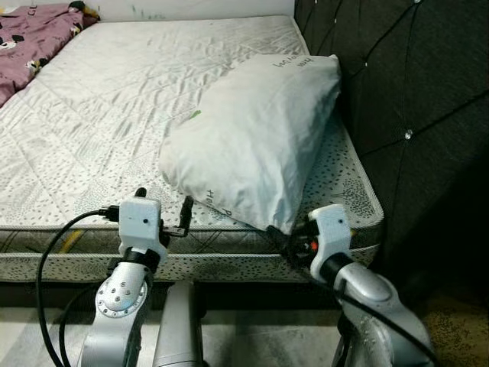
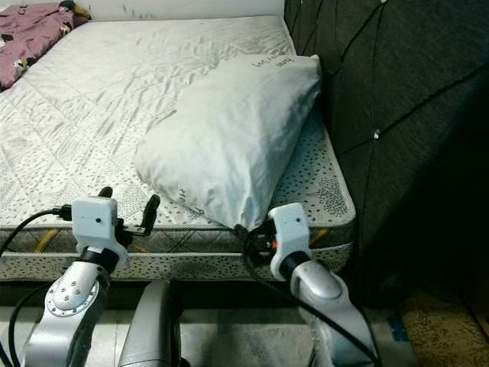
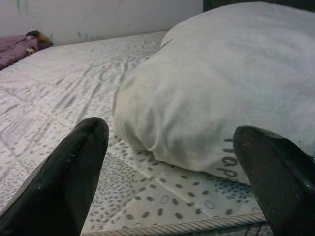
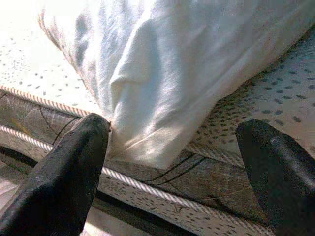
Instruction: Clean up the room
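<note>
A white pillow (image 1: 256,138) is lying on the bed (image 1: 99,122), near the dark headboard (image 1: 405,99). It is turned at a slant, and one corner pokes out over the edge of the bed by the right gripper (image 4: 172,147).

The pillow could be pulled off the bed and dropped on the floor. This could happen if only that thin corner is pinched and tugged, because the pillow is big and soft and would sag. The loose cloth could also slip out from between the fingers if only the cover is caught. A finger could be bumped into the side of the bed, since the right one is held so low and close to the edge. The pillow could be twisted if the two arms are moved at different times.

Both arms are held out toward the front of the bed. The left gripper (image 3: 172,167) is held just above the bed edge and is aimed at the pillow's near end. Its fingers are spread wide and nothing is held. The right gripper is placed at the hanging corner, with one finger (image 4: 64,177) right beside the cloth. Its fingers are spread wide too, and nothing is gripped yet.

A purple blanket (image 1: 34,34) is seen at the far corner.
</note>
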`<state>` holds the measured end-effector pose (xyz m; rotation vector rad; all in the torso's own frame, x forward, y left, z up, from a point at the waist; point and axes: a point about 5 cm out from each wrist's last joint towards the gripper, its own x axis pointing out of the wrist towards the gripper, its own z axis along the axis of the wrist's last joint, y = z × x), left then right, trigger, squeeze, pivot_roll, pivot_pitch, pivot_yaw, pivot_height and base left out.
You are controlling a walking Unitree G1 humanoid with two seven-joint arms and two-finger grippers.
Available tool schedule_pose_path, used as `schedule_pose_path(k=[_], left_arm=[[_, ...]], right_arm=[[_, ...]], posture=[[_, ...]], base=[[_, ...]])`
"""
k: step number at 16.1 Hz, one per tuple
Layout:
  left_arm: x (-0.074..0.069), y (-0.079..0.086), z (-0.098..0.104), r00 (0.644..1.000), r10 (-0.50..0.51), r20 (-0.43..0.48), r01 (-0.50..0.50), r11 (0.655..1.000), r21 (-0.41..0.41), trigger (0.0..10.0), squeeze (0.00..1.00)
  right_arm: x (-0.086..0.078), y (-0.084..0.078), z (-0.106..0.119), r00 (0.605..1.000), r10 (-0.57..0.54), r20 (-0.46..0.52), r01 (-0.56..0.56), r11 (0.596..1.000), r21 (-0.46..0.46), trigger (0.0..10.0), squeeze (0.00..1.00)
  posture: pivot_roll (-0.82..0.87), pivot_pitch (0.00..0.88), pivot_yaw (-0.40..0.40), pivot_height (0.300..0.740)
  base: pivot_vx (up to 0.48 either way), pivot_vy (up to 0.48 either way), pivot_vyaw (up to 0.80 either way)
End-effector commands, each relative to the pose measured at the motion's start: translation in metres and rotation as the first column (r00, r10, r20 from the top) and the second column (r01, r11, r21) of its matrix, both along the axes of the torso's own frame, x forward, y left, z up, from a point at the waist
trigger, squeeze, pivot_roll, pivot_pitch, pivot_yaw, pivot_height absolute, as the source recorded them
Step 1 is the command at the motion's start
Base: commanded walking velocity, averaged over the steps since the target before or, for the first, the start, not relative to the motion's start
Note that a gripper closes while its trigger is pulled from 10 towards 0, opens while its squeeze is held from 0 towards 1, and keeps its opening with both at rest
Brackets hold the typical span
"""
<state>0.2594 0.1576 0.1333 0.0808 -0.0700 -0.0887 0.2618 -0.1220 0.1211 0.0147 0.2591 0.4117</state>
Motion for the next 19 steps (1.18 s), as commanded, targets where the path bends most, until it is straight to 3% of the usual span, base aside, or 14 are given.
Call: schedule_pose_path(k=[1, 4, 8, 12, 17, 18, 19], left_arm=[[0.0, 0.004, -0.003, 1.0, 0.006, -0.011, -0.006, 1.0, 0.009, 10.0, 0.0], [0.002, 0.002, -0.003, 1.0, -0.003, -0.01, 0.003, 1.0, 0.002, 10.0, 0.0], [0.002, 0.001, -0.004, 1.0, -0.011, -0.013, 0.011, 1.0, -0.003, 10.0, 0.0], [-0.021, 0.028, -0.021, 0.988, 0.109, -0.111, -0.112, 0.994, -0.018, 10.0, 0.0], [-0.018, 0.045, -0.019, 0.961, 0.243, -0.13, -0.248, 0.968, -0.023, 10.0, 0.0], [-0.017, 0.05, -0.02, 0.951, 0.277, -0.139, -0.283, 0.958, -0.031, 10.0, 0.0], [-0.016, 0.054, -0.021, 0.942, 0.306, -0.141, -0.312, 0.95, -0.024, 10.0, 0.0]], right_arm=[[0.0, -0.004, 0.006, 1.0, 0.003, -0.002, -0.003, 1.0, 0.019, 10.0, 0.0], [-0.001, -0.011, 0.012, 0.997, 0.051, -0.056, -0.046, 0.996, 0.08, 10.0, 0.0], [0.015, 0.0, 0.015, 0.998, 0.02, -0.057, -0.013, 0.993, 0.115, 10.0, 0.0], [0.035, 0.023, 0.014, 0.997, 0.025, -0.071, -0.016, 0.993, 0.116, 10.0, 0.0], [0.059, 0.04, 0.008, 0.998, -0.023, -0.06, 0.027, 0.997, 0.068, 10.0, 0.0], [0.064, 0.042, 0.008, 0.998, -0.05, -0.049, 0.054, 0.996, 0.071, 6.9, 0.0], [0.069, 0.044, 0.009, 0.996, -0.074, -0.044, 0.078, 0.993, 0.086, 0.0, 0.0]], posture=[[0.02, 0.019, 0.069, 0.467], [0.01, 0.002, 0.069, 0.467], [0.02, 0.0, 0.068, 0.467], [0.07, 0.0, 0.054, 0.467], [0.1, 0.0, 0.04, 0.467], [0.11, 0.0, 0.038, 0.467], [0.11, 0.0, 0.036, 0.467]], base=[[0.0, 0.0, 0.0], [0.0, 0.0, 0.0], [0.0, 0.0, 0.0], [0.0, 0.0, 0.0], [0.0, 0.0, 0.0], [0.0, 0.0, 0.0], [0.0, 0.0, 0.0]])
